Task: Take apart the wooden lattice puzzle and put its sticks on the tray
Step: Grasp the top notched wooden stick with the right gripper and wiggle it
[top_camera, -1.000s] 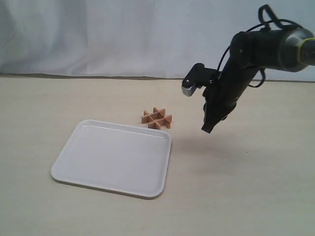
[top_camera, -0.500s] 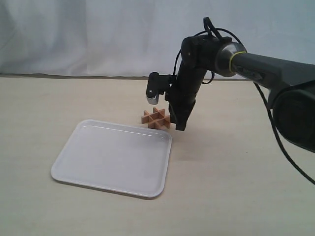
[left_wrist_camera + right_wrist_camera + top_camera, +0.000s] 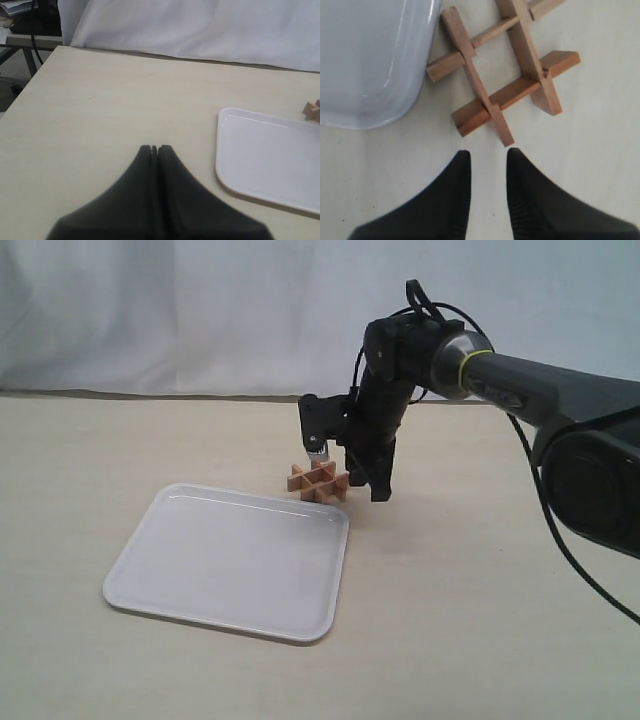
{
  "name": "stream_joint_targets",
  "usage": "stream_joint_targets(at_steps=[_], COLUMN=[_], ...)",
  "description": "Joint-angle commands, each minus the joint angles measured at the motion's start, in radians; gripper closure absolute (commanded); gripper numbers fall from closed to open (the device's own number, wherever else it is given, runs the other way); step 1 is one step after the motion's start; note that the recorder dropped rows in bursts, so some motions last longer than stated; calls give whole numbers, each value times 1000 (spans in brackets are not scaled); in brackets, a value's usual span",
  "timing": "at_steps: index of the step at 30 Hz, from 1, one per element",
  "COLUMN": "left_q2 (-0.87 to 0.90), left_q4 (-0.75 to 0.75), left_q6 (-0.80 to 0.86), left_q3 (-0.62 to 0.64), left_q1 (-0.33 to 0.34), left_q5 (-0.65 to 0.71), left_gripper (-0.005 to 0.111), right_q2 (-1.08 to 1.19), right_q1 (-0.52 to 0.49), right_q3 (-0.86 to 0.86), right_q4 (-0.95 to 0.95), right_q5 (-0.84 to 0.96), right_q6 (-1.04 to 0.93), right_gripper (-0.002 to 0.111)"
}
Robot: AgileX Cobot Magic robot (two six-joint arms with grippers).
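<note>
The wooden lattice puzzle [image 3: 318,482] [image 3: 500,70] rests whole on the table just past the tray's far right corner, its crossed sticks still interlocked. The white tray [image 3: 232,560] [image 3: 370,60] [image 3: 270,160] lies bare. My right gripper [image 3: 378,490] [image 3: 488,156] hangs close over the puzzle's right edge, open, with nothing between its fingers; one stick end [image 3: 504,136] points at the gap. My left gripper [image 3: 154,148] is shut and holds nothing, above bare table left of the tray; the exterior view does not show it. A corner of the puzzle [image 3: 313,108] peeks into the left wrist view.
A white cloth backdrop [image 3: 200,310] hangs behind the table. The table's left edge [image 3: 30,80] and a cable beyond it show in the left wrist view.
My right arm has swung in from the right and come down next to the puzzle. The puzzle and tray have not moved.
</note>
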Motion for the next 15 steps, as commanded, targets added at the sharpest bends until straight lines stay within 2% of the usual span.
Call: stream_joint_targets(at_steps=[1, 15], left_q2=[-2, -2], left_q4=[2, 2], left_q6=[-3, -3], left_q3=[2, 2], left_q1=[-6, -6], left_q5=[-7, -7], left_gripper=[107, 107], right_q2=[23, 34], right_q1=[-4, 1], right_q3=[-5, -5], right_q4=[-8, -27], right_q5=[-42, -70], right_q6=[-49, -84], right_gripper=[83, 83])
